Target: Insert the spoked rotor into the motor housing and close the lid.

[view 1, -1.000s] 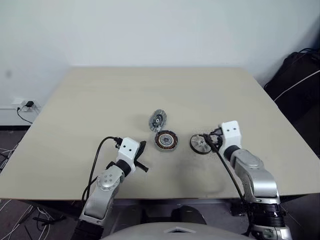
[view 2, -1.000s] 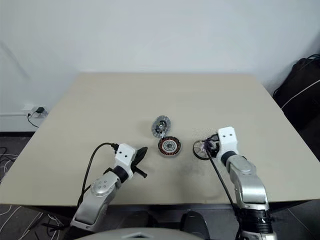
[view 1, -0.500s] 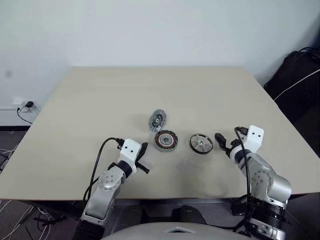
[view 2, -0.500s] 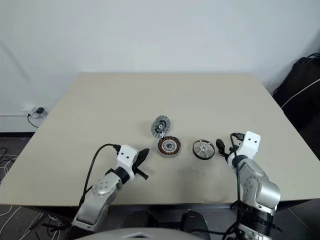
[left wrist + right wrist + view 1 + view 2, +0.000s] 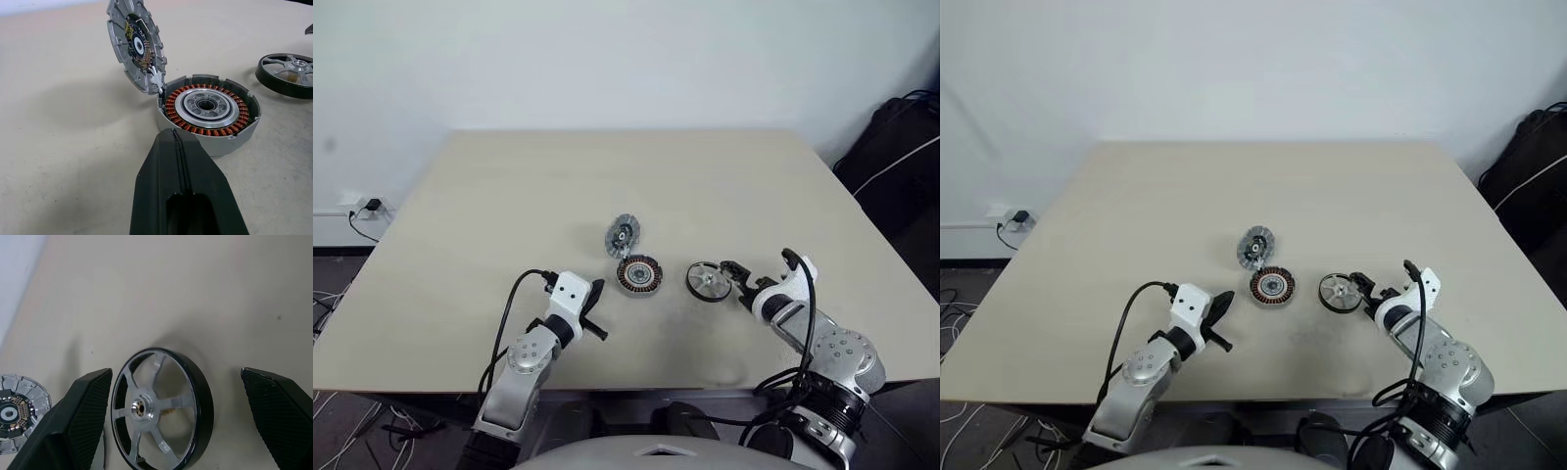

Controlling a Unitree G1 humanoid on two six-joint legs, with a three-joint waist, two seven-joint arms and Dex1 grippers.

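Head view: one motor housing (image 5: 638,274) at table (image 5: 509,196) centre, one lid (image 5: 622,235) tilted behind it, one spoked rotor (image 5: 707,281) right of it, resting free. Left wrist view: left gripper (image 5: 178,147) clenched, empty; copper windings visible. Right wrist view: right gripper (image 5: 181,416) spread wide, flanking rotor; lid cut off lower left

The silver spoked rotor (image 5: 288,73) with its dark rim is running off the picture's edge beside the round dark copper-wound motor housing (image 5: 208,110), whose near wall is disappearing behind the left gripper's (image 5: 180,161) black fingers.
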